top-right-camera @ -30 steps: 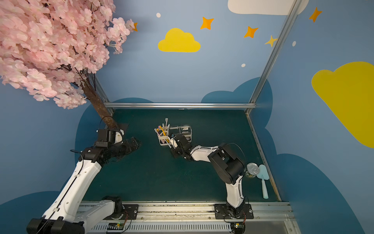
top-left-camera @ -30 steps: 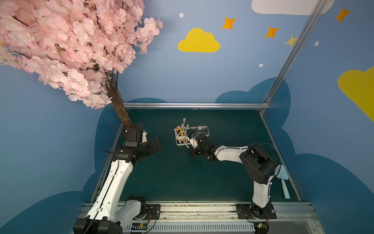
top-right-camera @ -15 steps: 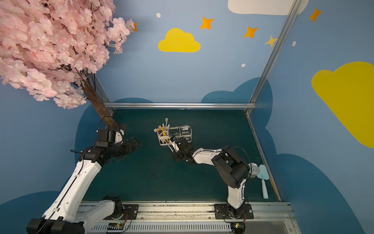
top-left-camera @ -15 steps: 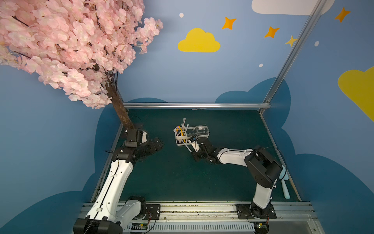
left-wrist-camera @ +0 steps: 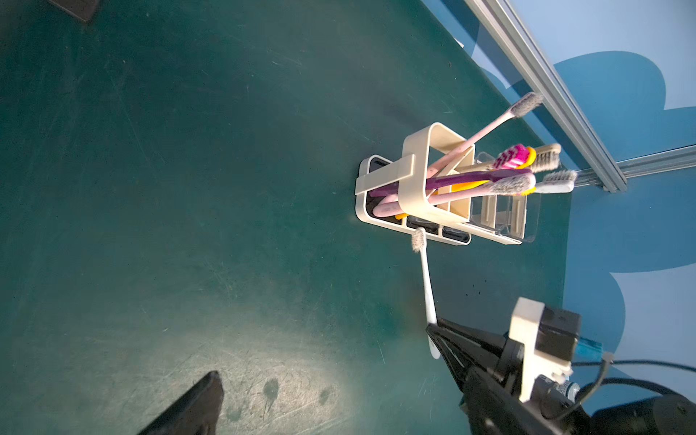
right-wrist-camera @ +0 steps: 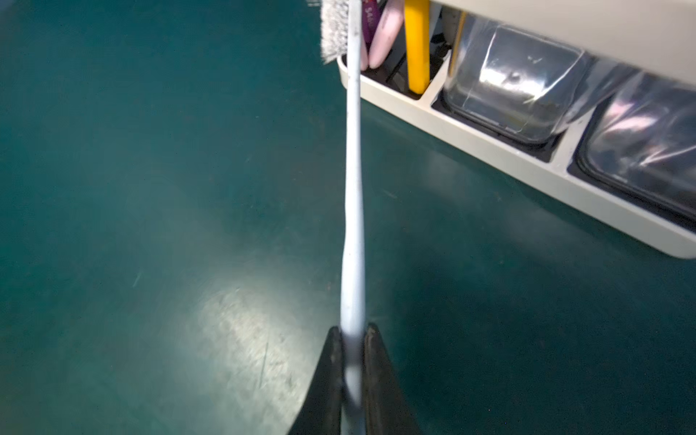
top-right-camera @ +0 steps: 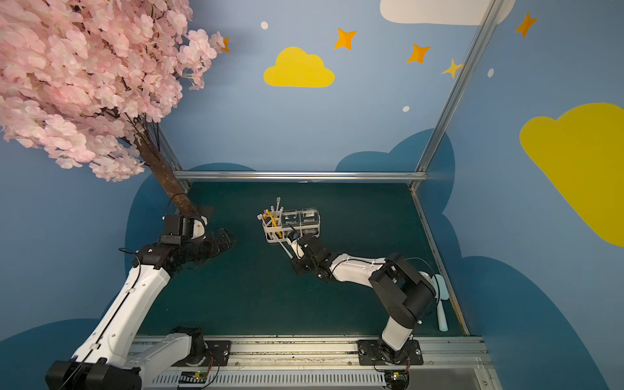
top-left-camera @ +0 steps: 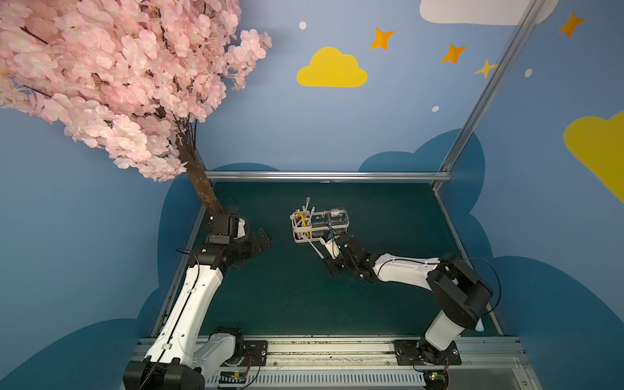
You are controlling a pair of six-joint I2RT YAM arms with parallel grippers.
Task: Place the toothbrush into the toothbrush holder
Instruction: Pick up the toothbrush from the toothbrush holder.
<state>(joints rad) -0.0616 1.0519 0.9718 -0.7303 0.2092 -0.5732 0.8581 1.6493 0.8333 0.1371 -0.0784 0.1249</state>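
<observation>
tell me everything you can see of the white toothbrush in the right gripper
The white toothbrush is slim and plastic-looking, with greyish-white bristles at one end. The right gripper is shut on its handle near the tail. It is held low over the green mat, head at the base rim of the toothbrush holder, outside the slots; contact there is unclear.

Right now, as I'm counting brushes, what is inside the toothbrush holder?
Pink, purple, yellow and white brushes stand in the toothbrush holder's slot section. Reflections hide whether its two clear cups hold anything.
</observation>
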